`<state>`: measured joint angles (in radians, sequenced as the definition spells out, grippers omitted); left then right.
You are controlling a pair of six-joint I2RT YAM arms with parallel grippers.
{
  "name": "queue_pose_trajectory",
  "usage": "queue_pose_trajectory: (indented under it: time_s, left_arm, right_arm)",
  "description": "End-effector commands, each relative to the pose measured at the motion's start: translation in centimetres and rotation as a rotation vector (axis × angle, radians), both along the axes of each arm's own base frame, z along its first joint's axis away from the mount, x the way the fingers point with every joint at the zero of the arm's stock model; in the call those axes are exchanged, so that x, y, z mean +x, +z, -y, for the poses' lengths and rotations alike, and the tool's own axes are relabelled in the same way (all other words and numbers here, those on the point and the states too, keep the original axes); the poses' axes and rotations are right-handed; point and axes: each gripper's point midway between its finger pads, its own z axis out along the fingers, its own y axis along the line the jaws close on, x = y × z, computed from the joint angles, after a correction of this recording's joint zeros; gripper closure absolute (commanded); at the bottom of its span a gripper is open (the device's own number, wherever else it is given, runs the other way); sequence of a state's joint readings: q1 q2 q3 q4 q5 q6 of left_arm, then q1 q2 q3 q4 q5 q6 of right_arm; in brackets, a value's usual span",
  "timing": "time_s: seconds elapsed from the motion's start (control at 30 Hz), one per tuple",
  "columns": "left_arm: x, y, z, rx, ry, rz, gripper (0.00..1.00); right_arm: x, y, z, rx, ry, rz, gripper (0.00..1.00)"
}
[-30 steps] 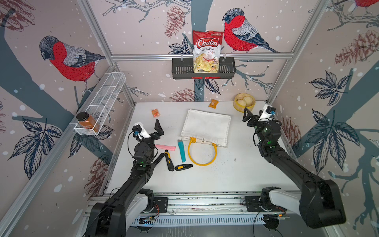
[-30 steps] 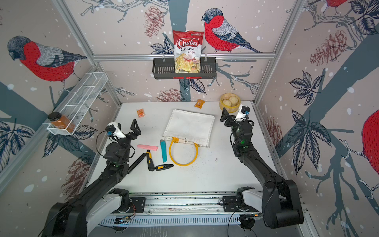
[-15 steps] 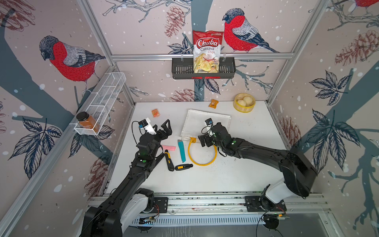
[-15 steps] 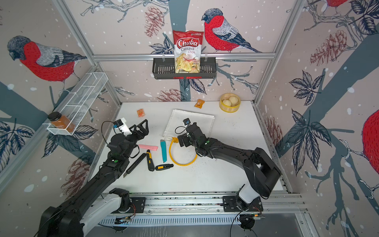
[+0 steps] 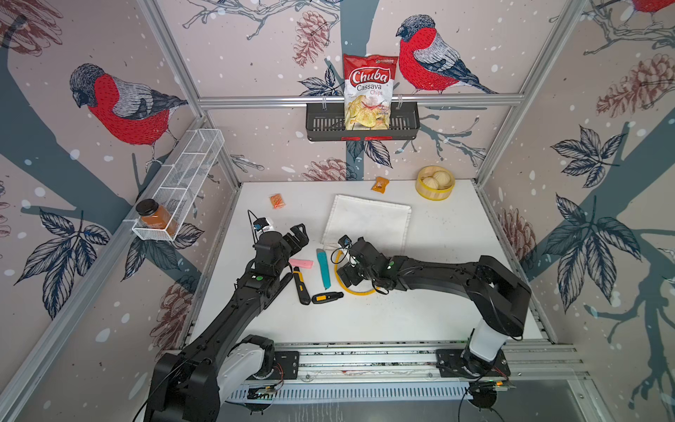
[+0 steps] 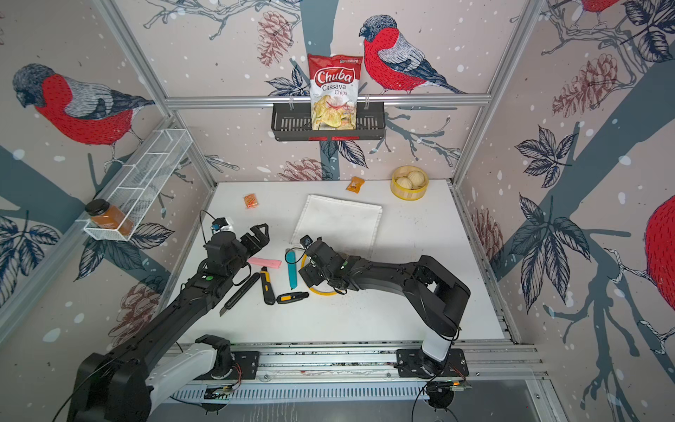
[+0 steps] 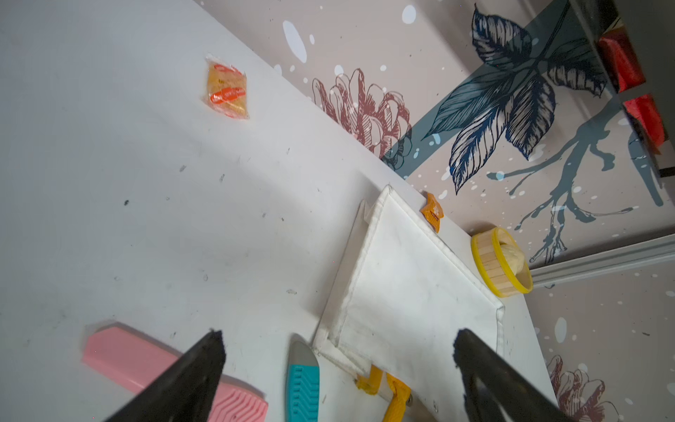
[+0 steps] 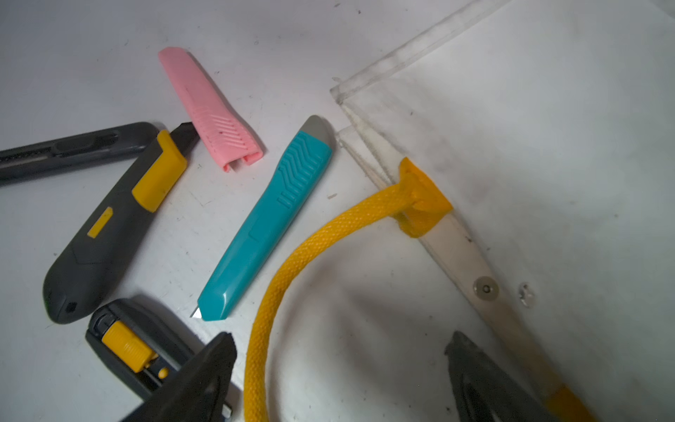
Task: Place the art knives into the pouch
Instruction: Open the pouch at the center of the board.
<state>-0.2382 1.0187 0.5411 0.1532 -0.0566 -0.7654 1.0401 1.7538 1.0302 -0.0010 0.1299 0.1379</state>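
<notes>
The white pouch (image 5: 367,223) lies flat at the middle of the table, its yellow loop handle (image 5: 356,291) curling toward the front. Several art knives lie left of it: teal (image 5: 323,268), pink (image 5: 301,263), black-and-yellow (image 5: 301,286), a short black-and-yellow one (image 5: 327,297) and a dark grey one (image 6: 237,292). My left gripper (image 5: 297,237) hangs open above the pink knife's far end, holding nothing. My right gripper (image 8: 340,341) is open low over the handle (image 8: 314,241), and the yellow cord runs between its fingers without being pinched.
A bamboo steamer with buns (image 5: 434,182) and an orange sachet (image 5: 380,184) sit at the back edge, and an orange packet (image 5: 277,201) lies at the back left. A chips bag (image 5: 367,93) stands in the black wall basket. A jar (image 5: 155,219) rests in the white wire shelf on the left wall.
My right arm swung from the back right corner to the pouch's handle and came down over it. My left gripper moved forward toward the knives.
</notes>
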Motion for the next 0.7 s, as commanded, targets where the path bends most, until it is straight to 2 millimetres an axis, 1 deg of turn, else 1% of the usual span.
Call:
queue_pose_trajectory:
  time_s: [0.0, 0.1, 0.23, 0.3, 0.33, 0.43, 0.47, 0.6, 0.67]
  left_arm:
    - [0.2, -0.3, -0.1, -0.022, 0.022, -0.009, 0.02]
    - [0.4, -0.1, 0.1, 0.007, -0.002, -0.006, 0.02]
    - [0.5, 0.1, 0.3, 0.011, -0.015, -0.004, 0.02]
    - [0.3, 0.2, 0.2, 0.015, -0.013, -0.001, 0.02]
    - [0.3, 0.2, 0.2, 0.018, -0.012, -0.002, 0.02]
    - [0.1, 0.5, 0.0, 0.024, -0.008, 0.008, 0.02]
    - [0.1, 0.6, -0.1, 0.025, -0.007, 0.012, 0.02]
    - [0.1, 0.4, 0.0, 0.03, -0.011, 0.007, 0.02]
    - [0.3, 0.1, 0.1, 0.034, -0.017, -0.009, 0.02]
  right_arm:
    - [-1.3, -0.7, -1.4, 0.034, 0.028, -0.047, 0.09]
    - [-2.0, -1.8, -2.2, 0.037, 0.036, -0.068, 0.11]
    - [-2.2, -3.5, -2.8, 0.04, 0.04, -0.113, 0.2]
    - [-2.3, -4.2, -3.1, 0.03, 0.046, -0.128, 0.29]
    - [-2.3, -4.5, -3.1, 0.026, 0.045, -0.132, 0.35]
    - [-2.4, -5.1, -3.0, 0.017, 0.044, -0.148, 0.58]
    - [-2.4, -5.1, -3.1, 0.02, 0.047, -0.152, 0.64]
    - [-2.4, -5.1, -3.1, 0.029, 0.051, -0.154, 0.74]
    - [-2.1, -5.4, -3.1, 0.025, 0.044, -0.156, 0.83]
